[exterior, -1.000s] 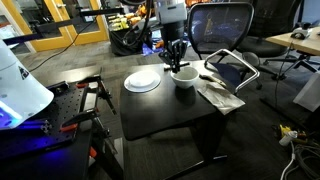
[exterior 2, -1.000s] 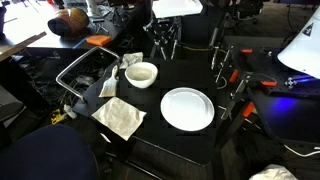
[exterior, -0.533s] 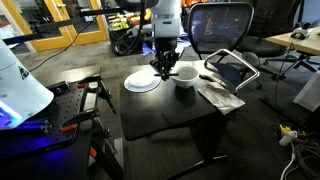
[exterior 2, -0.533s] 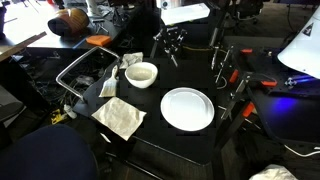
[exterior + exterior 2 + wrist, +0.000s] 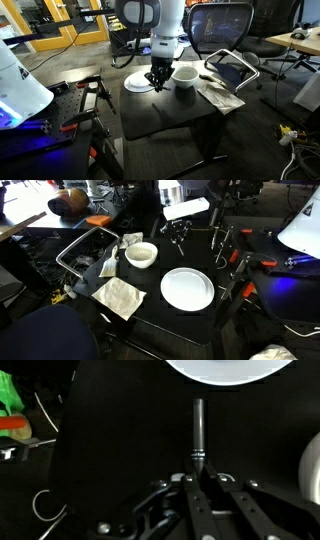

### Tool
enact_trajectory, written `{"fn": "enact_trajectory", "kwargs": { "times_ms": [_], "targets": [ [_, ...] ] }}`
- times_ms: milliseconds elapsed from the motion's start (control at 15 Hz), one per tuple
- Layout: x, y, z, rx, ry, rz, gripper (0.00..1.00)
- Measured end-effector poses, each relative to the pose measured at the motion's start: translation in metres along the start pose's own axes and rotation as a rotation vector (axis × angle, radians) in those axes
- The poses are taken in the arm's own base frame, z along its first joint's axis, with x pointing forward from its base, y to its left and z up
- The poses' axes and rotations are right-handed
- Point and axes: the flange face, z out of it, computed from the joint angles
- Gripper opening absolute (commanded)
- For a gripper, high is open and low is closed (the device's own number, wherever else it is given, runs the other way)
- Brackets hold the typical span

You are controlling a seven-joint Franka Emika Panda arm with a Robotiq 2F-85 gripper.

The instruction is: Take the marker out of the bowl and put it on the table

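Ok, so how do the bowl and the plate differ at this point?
The bowl has deep sides; the plate is flat. The bowl is clearly narrower than the plate. The bowl sits near the crumpled paper by the edge of the table, while the plate lies near the edge on the robot base's side. Both are round, white and upright on the black table, apart from each other.

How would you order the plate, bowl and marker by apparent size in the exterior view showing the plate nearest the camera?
Largest: the plate.
Then the bowl, narrower though slightly farther back.
Smallest: the marker, a thin dark sliver.
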Motion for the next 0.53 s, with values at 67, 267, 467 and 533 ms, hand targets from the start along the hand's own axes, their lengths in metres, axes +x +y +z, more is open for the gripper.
{"fn": "enact_trajectory", "kwargs": {
  "times_ms": [67, 267, 467, 533],
  "targets": [
    [0.001, -0.001, 0.005, -0.001, -0.003, 0.011, 0.03],
    [0.006, -0.005, 0.016, 0.02, 0.0, 0.049, 0.03],
    [0.007, -0.011, 0.024, 0.06, 0.013, 0.082, 0.37],
    [0.007, -0.013, 0.027, 0.071, 0.017, 0.093, 0.38]
  ]
}}
